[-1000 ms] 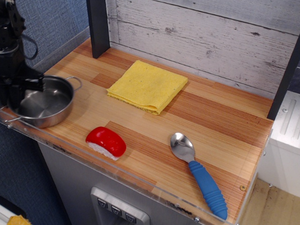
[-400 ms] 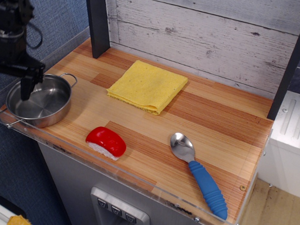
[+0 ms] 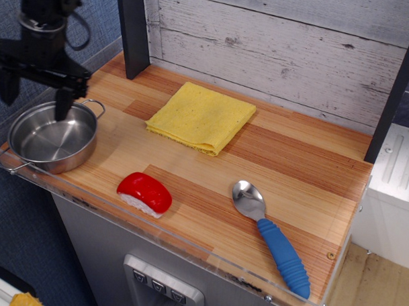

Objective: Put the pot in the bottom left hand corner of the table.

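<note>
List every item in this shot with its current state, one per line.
pot: upright, empty, resting at the table's near-left corner, not gripped.
gripper: open, raised above the pot's far rim, holding nothing.
yellow cloth: folded flat, near the back wall.
red sushi piece: lying near the front edge, right of the pot.
spoon: lying flat, bowl up, blue handle toward the near-right corner.
table: wood top, clear rim in place.

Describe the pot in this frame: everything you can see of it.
The pot is small, shallow, round, shiny steel, with two thin wire loop handles. It is empty and stands upright on the table in its front left corner, close to the clear rim. The open gripper hangs above it, fingers apart, not touching it. Nothing else touches it.
</note>
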Tool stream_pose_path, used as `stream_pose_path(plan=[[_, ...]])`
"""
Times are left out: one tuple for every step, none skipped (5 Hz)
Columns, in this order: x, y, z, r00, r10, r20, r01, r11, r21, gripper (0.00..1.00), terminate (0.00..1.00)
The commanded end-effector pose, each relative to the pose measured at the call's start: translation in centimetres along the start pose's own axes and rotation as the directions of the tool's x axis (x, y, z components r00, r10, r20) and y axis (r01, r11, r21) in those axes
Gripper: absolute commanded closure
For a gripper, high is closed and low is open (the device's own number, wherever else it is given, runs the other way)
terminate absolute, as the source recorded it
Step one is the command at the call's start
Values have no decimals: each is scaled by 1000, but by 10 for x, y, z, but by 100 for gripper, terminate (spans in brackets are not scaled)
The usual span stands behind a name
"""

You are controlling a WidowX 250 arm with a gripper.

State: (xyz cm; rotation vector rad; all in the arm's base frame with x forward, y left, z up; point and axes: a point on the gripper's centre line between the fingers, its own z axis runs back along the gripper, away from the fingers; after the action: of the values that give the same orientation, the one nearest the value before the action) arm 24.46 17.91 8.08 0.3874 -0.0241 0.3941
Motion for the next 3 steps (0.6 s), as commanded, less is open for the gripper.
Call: stream_pose_path(plan=[[-5, -49, 46, 992, -62, 110, 67, 997, -46, 0, 0], [-2, -79, 60, 982, -113, 150, 126, 989, -82, 0, 0], [-3, -103, 70, 977, -136, 165, 157, 981, -117, 0, 0]])
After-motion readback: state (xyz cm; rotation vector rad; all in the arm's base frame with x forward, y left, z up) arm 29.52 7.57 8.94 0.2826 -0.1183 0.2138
